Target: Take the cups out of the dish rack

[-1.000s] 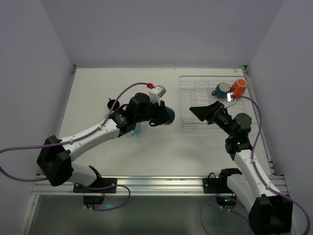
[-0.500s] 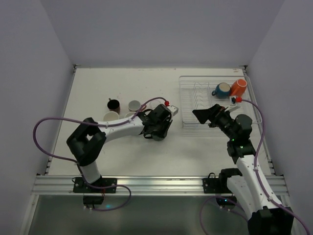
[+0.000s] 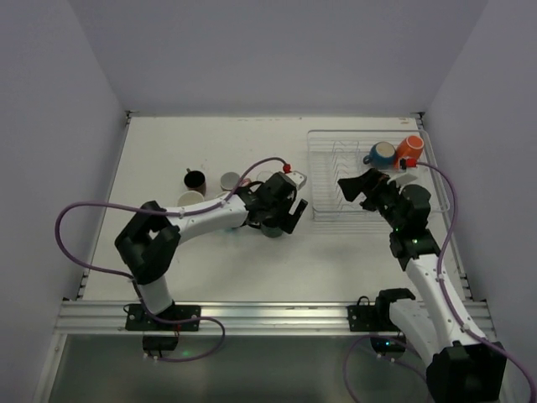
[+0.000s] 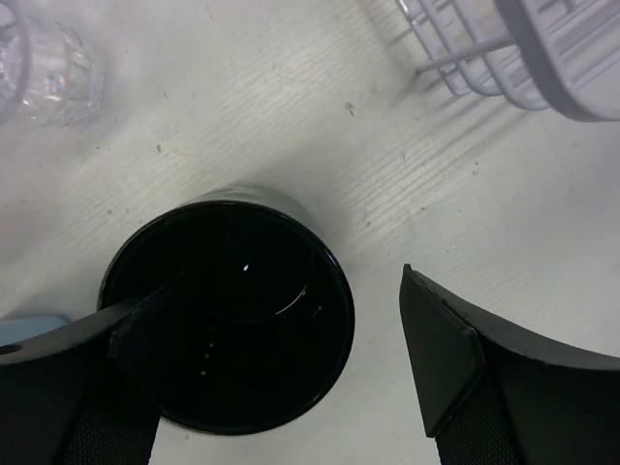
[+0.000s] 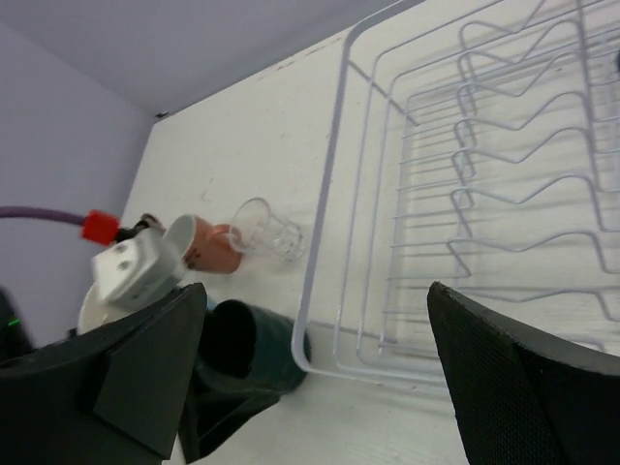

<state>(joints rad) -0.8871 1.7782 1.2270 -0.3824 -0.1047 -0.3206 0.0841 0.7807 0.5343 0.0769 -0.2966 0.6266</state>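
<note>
The tabletop (image 3: pixel 168 143) carries the dish rack (image 3: pixel 331 200), with a dark blue cup (image 3: pixel 383 153) and an orange cup (image 3: pixel 409 149) in its far right corner. The right tool (image 3: pixel 362 186) hangs spread open over the rack. Just left of the rack's near left corner, the dark teal cup (image 4: pixel 232 329) stands upright within the released left tool (image 4: pixel 281 291).
</note>
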